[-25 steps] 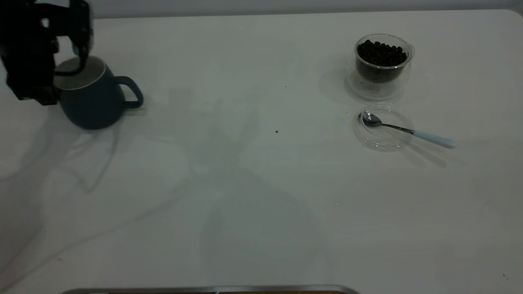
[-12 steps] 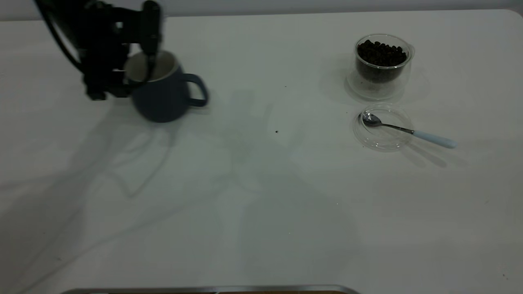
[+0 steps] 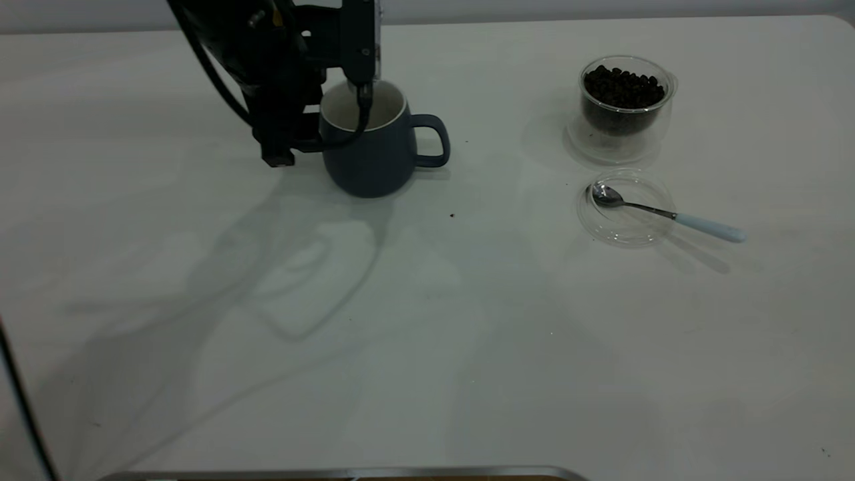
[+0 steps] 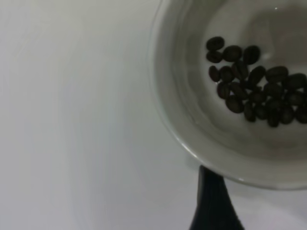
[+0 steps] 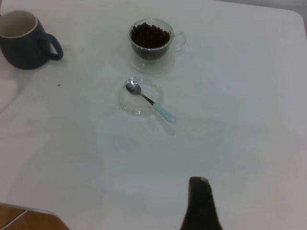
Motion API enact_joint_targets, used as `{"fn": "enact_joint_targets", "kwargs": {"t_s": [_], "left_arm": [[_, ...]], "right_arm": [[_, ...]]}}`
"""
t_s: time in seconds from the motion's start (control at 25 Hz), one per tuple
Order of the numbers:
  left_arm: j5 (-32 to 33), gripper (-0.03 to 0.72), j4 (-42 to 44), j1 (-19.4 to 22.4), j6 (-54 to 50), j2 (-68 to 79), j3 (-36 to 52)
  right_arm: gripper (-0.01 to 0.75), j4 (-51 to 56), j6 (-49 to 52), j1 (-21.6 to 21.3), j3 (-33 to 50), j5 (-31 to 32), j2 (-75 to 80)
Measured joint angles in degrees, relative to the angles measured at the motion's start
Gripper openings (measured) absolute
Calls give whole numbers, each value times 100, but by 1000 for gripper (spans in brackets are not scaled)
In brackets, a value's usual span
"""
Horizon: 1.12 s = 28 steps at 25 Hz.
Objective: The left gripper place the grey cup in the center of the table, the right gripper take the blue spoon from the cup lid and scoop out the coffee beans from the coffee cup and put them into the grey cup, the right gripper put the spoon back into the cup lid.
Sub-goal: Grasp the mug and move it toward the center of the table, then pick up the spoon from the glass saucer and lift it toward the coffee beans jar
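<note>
The grey cup (image 3: pixel 377 160) stands upright at my left gripper (image 3: pixel 351 119), which is open at its rim, one finger inside and one outside. It is at the back of the table (image 3: pixel 427 334), a little left of the middle, handle toward the right. In the left wrist view several coffee beans (image 4: pixel 254 96) lie in the cup's white bottom (image 4: pixel 192 110). The coffee cup (image 3: pixel 624 110), heaped with coffee beans (image 3: pixel 624 87), stands at the back right. In front of it the blue spoon (image 3: pixel 668 215) rests with its bowl in the cup lid (image 3: pixel 624 224). My right gripper (image 5: pixel 201 203) is high above the table, well away from the spoon (image 5: pixel 148 100).
A dark speck (image 3: pixel 452 215) lies on the tabletop between the grey cup and the lid. A metal edge (image 3: pixel 347 473) runs along the table's front. The left arm's cable (image 3: pixel 27 414) hangs at the left border.
My left gripper has moved the grey cup from the far left to near the table's middle. The coffee cup, lid and spoon have not moved.
</note>
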Motion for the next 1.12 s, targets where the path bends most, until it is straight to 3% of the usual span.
{"fn": "enact_joint_targets", "kwargs": {"t_s": [0.2,0.68,1.0,1.12], "left_arm": [[910,548,0,-28,-613,-775,0],[4464,548,-35,-28,-3000,-4178,0],[5932,548,-57,-28,-4474,-6062,0],[6079,548,-68,-28,-4728,-6546,7]], "right_arm": [[588,6,0,0,0,0,0],[588,6,0,0,0,0,0],[588,10,10,0,0,0,0],[588,12,14,0,0,0,0]]}}
